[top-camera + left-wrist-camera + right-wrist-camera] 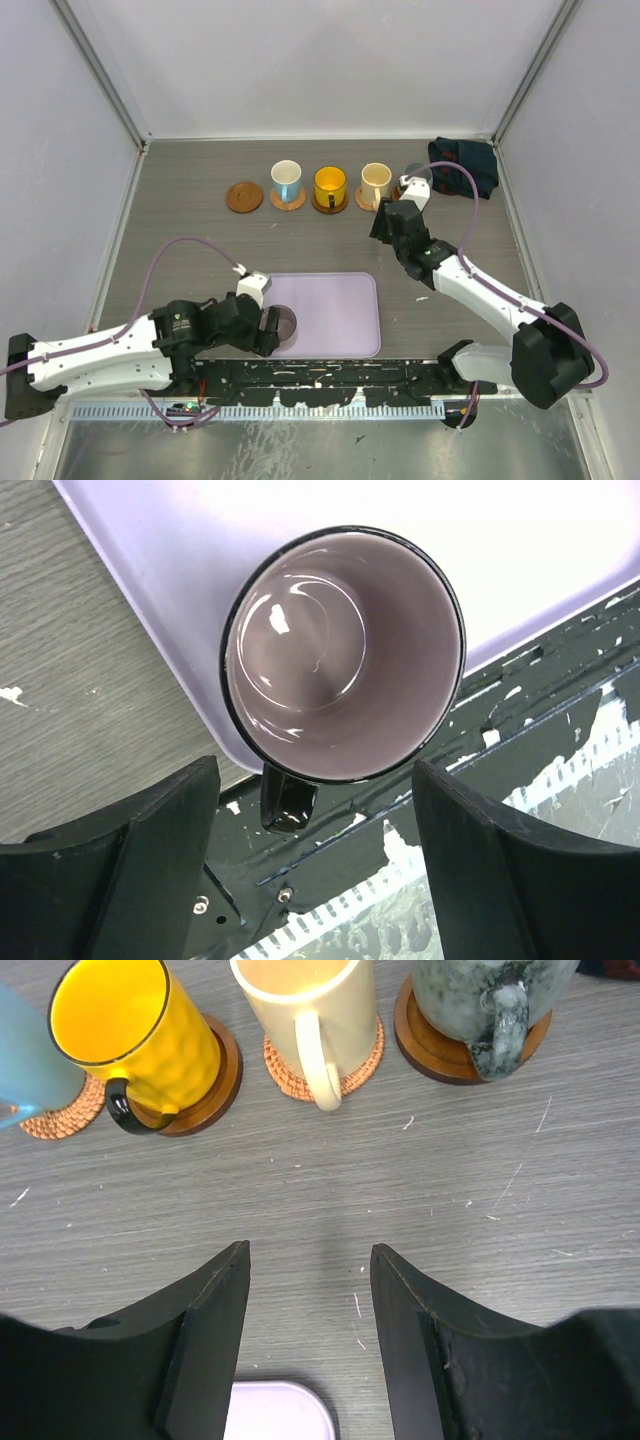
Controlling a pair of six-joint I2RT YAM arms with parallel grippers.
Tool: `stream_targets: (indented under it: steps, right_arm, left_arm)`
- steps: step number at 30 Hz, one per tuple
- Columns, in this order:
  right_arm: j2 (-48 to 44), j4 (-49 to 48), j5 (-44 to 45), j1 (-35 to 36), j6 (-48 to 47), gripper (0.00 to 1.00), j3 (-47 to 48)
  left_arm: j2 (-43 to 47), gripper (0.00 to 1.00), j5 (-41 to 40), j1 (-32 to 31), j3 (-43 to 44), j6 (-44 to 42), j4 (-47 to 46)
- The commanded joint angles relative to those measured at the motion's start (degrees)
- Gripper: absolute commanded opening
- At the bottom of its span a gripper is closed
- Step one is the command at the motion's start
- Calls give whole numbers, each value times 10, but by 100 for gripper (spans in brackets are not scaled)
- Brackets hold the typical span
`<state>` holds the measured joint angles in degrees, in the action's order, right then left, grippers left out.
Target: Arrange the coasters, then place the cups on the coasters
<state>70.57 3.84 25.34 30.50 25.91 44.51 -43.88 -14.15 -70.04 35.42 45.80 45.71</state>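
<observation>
Purple cup (345, 655): stood just ahead of left claw (313, 767), wide open, empty. Straddling its body, clear of the handle (288, 800), seemed wisest. Right claw (309, 1250): open, empty.

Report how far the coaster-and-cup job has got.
Done: blue cup, yellow cup, cream cup and grey-green cup stand on coasters. In hand: the left gripper flanks the purple cup at the tray edge, jaws open. Left: carry it to the bare coaster.
</observation>
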Motion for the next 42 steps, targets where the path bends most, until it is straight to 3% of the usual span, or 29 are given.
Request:
stream_targets:
  steps: [1,21,33,42]
  right_arm:
    - [-31,-22,3,-2,13,56,-7]
    - [-55,-25,-6,-2,23,55,-26]
    - [-105,-18,9,-1,11,54,-43]
    - [-96,-20,0,-1,11,54,-42]
  left_arm:
    - [9,80,16,-8,3,-8,-25]
    - [-4,81,-28,-31,-16,16,5]
    - [18,53,-67,-31,-59,-3,-59]
    - [3,45,-74,-31,-64,-13,-92]
